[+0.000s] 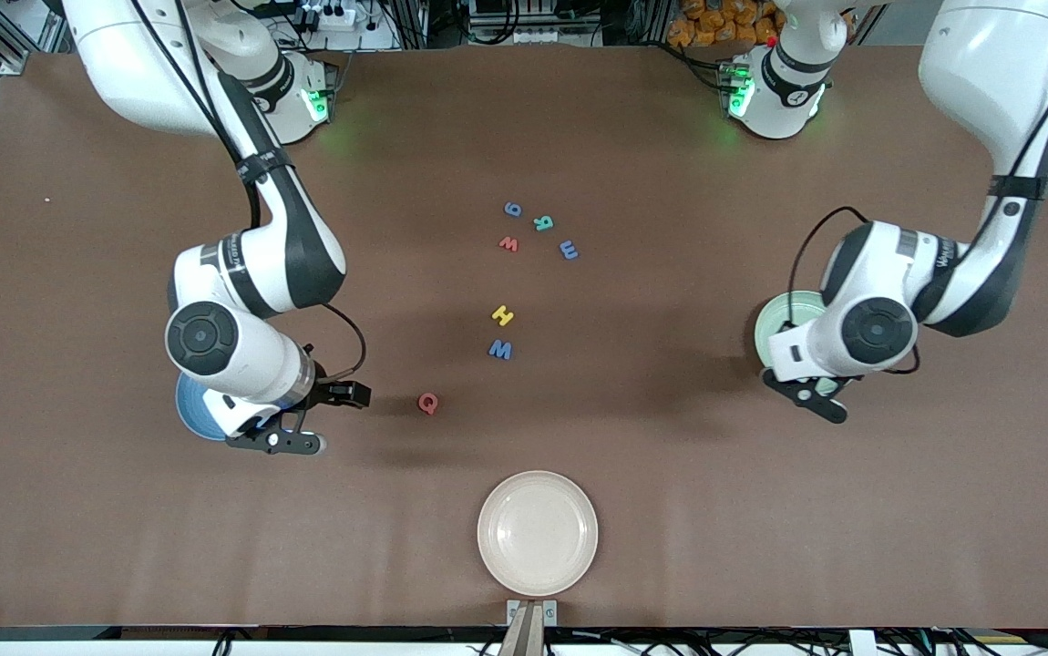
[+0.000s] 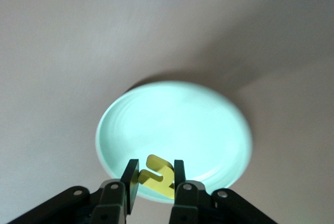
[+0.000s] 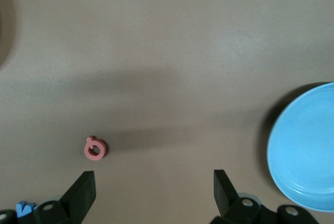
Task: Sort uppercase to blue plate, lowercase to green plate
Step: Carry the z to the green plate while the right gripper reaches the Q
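My left gripper (image 1: 817, 399) hangs over the near rim of the green plate (image 1: 773, 324), shut on the small yellow h (image 2: 156, 176), which sits above that plate (image 2: 172, 119). My right gripper (image 1: 322, 419) is open and empty over bare table, between the blue plate (image 1: 189, 410) and the pink Q (image 1: 428, 402). In the right wrist view the Q (image 3: 95, 148) lies past one fingertip, and the blue plate (image 3: 308, 151) is off to the side. Mid-table lie blue g (image 1: 512, 209), teal R (image 1: 543, 221), red w (image 1: 508, 243), blue m (image 1: 569, 250), yellow H (image 1: 502, 315) and blue W (image 1: 500, 349).
A cream plate (image 1: 538, 532) sits at the table's edge nearest the front camera, in the middle. The right arm's wrist covers much of the blue plate. The left arm's wrist covers part of the green plate.
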Robot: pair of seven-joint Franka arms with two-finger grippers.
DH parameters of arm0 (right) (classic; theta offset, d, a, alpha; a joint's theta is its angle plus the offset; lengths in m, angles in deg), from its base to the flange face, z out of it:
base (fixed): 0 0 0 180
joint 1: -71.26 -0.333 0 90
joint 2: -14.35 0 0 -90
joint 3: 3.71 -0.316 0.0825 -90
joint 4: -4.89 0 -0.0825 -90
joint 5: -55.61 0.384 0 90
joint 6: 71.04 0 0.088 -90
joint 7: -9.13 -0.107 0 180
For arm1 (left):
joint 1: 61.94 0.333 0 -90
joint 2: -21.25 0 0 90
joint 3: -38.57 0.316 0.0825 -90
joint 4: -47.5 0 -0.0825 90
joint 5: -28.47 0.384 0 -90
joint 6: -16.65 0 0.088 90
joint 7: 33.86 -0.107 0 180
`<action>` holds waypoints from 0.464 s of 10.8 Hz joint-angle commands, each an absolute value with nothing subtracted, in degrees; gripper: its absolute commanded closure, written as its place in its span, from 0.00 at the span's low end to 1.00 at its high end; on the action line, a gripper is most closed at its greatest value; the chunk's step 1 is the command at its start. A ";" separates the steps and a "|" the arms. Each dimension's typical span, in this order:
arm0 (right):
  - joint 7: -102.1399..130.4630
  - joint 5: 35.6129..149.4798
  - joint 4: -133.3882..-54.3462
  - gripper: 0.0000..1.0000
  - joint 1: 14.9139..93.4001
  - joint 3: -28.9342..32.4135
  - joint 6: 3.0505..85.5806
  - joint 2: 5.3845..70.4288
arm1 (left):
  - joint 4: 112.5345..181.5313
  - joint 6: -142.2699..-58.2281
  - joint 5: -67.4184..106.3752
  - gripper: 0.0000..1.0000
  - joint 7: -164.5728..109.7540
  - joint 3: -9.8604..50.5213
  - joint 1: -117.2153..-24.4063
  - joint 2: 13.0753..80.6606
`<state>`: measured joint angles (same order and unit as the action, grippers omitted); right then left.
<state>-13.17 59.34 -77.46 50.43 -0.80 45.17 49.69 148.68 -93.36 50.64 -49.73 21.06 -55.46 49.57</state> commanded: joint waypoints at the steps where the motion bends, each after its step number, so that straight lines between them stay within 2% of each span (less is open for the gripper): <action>1: -14.25 60.27 -75.28 0.00 48.50 -0.55 46.20 52.75 | 150.93 -93.83 47.83 1.00 -54.95 23.62 -54.03 49.64; 5: -20.82 60.71 -74.39 0.00 47.18 -0.55 52.00 57.15 | 154.71 -94.87 39.04 1.00 -54.17 25.20 -54.03 49.72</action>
<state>-17.49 59.44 -76.61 48.24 -0.84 50.96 54.42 152.49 -93.52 42.68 -54.08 24.16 -53.70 50.41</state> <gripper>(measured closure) 0.000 0.692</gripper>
